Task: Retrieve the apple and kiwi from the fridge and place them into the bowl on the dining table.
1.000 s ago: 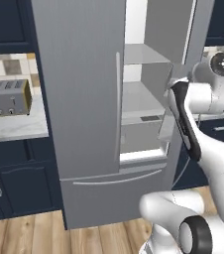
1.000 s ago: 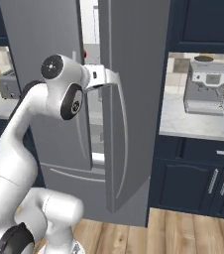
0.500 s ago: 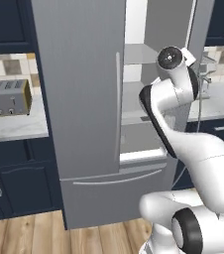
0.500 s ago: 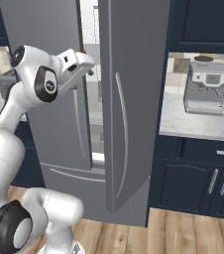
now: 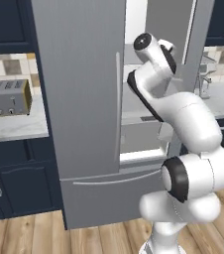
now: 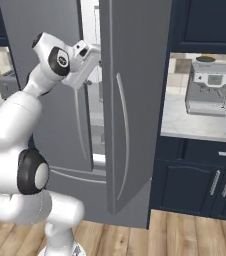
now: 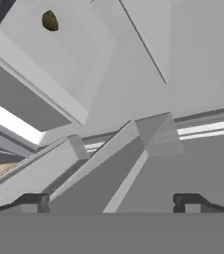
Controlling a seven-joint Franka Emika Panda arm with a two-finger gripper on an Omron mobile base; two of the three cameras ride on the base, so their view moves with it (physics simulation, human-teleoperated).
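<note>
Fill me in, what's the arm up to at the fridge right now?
The arm is reaching into the fridge, whose right door stands open while the left one is shut. The gripper is open and holds nothing. In the hand view the kiwi sits on a shelf inside, well away from the fingertips, so no fruit has been picked up yet. A toaster and a coffee machine sit on the counters either side.

You've got a glossy white arm [image 5: 193,124] w/ rounded links, dark joint rings (black caps too), small dark fingertips [image 7: 34,201].
</note>
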